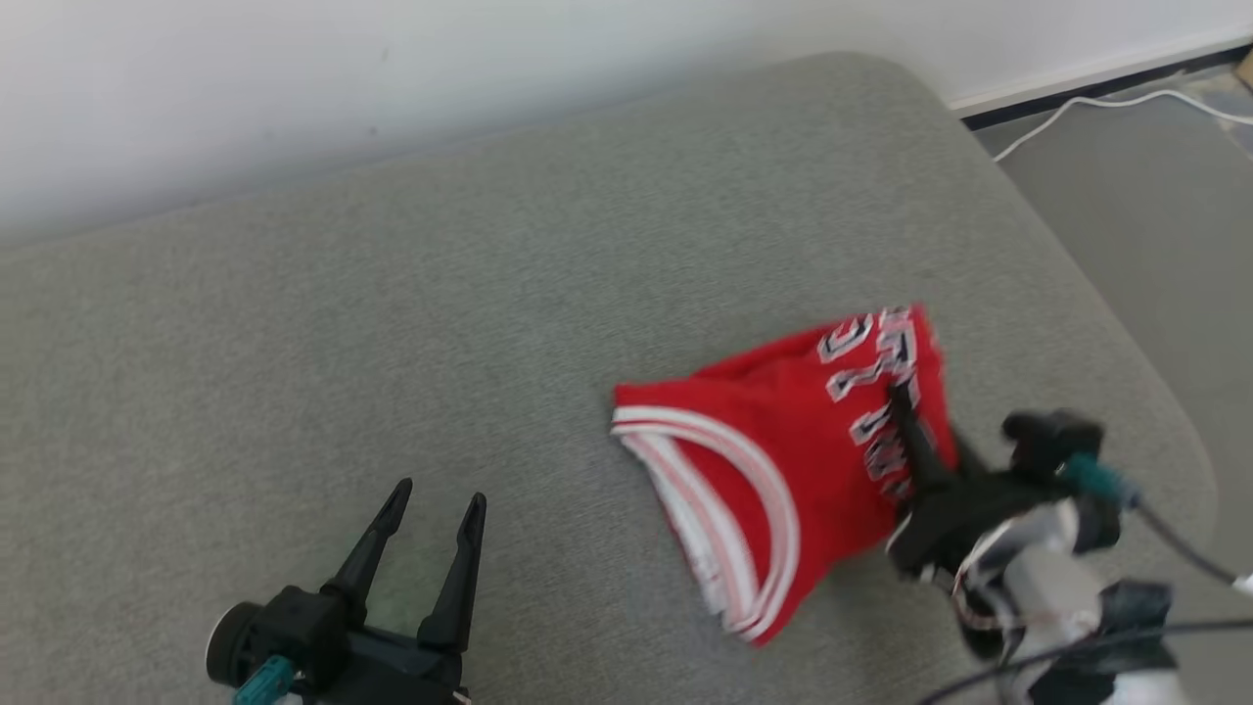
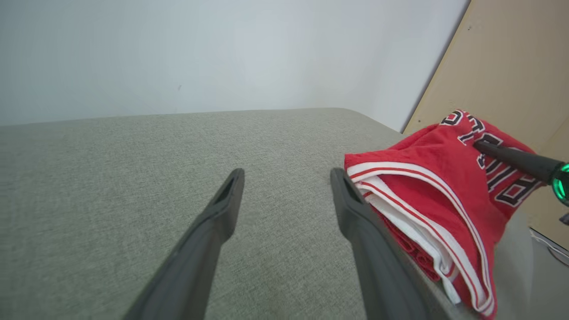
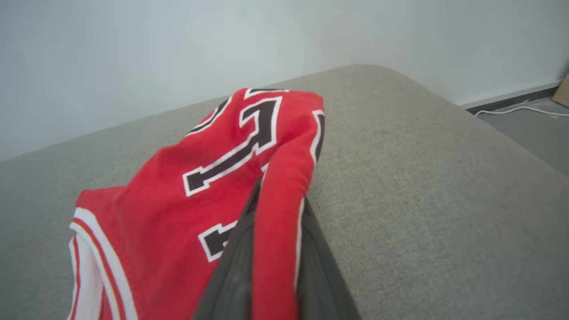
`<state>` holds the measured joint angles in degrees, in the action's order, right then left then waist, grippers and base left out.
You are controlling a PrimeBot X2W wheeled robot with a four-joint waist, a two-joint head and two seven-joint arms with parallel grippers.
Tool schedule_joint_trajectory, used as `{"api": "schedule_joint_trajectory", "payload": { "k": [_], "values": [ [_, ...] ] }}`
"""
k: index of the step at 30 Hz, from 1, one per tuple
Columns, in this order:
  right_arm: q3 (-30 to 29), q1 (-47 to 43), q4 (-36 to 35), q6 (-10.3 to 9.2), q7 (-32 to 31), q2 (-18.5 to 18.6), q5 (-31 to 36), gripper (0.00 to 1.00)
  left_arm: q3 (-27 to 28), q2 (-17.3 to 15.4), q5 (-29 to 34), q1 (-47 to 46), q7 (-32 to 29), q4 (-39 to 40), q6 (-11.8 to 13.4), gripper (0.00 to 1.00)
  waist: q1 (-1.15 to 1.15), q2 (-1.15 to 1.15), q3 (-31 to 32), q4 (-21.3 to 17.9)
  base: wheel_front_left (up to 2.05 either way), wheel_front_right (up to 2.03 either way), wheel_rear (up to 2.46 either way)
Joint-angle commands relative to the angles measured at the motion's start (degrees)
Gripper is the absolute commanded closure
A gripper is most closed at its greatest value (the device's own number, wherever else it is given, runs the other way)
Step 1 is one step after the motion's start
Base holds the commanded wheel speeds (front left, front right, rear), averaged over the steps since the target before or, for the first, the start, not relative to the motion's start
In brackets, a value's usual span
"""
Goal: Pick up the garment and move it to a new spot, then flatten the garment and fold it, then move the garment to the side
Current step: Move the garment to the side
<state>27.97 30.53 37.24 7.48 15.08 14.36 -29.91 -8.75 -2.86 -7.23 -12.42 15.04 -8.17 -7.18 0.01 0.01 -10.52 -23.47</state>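
Where garment (image 1: 773, 441) bunches, grey cushion (image 1: 392, 343), white cable (image 1: 1165, 94)

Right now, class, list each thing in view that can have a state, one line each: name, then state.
red basketball jersey: folded into a bundle, one fold pinched.
right gripper: shut on the red basketball jersey.
left gripper: open, empty, apart from the red basketball jersey.
white cable: lying loose on the floor by the wall.
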Motion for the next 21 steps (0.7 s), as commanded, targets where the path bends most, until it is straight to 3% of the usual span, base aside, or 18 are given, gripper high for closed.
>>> {"api": "schedule_joint_trajectory", "payload": {
  "k": [1, 5, 13, 21],
  "values": [
    [-2.28, 2.48, 0.27, 0.02, 0.06, 0.59, 1.13, 1.0, -0.2, -0.09, 0.63, -1.32, 0.18, 0.69, -0.14, 0.0, -0.01, -0.01, -3.31, 3.32, 0.0, 0.0, 0.0],
    [-6.88, 6.6, 1.89, 0.02, 0.07, 1.44, 3.92, 1.0, -0.53, -0.1, 1.45, -1.8, 0.18, 1.29, -0.16, 0.0, -0.01, -0.01, -5.35, 5.74, 0.0, 0.0, 0.0],
    [-19.89, 15.36, 10.56, 0.02, 0.07, 6.59, 12.84, 1.0, -1.59, -0.17, 1.93, -3.36, 0.18, 2.1, -0.24, 0.0, -0.01, -0.01, -9.0, 11.03, 0.0, 0.0, 0.0],
    [-30.13, 19.94, 16.88, 0.02, 0.06, 9.62, 20.87, 1.0, -0.86, -1.1, 1.84, -4.33, 0.18, 2.95, -0.25, 0.0, -0.01, -0.01, -10.67, 13.07, 0.0, 0.0, 0.0]
  ]
}}
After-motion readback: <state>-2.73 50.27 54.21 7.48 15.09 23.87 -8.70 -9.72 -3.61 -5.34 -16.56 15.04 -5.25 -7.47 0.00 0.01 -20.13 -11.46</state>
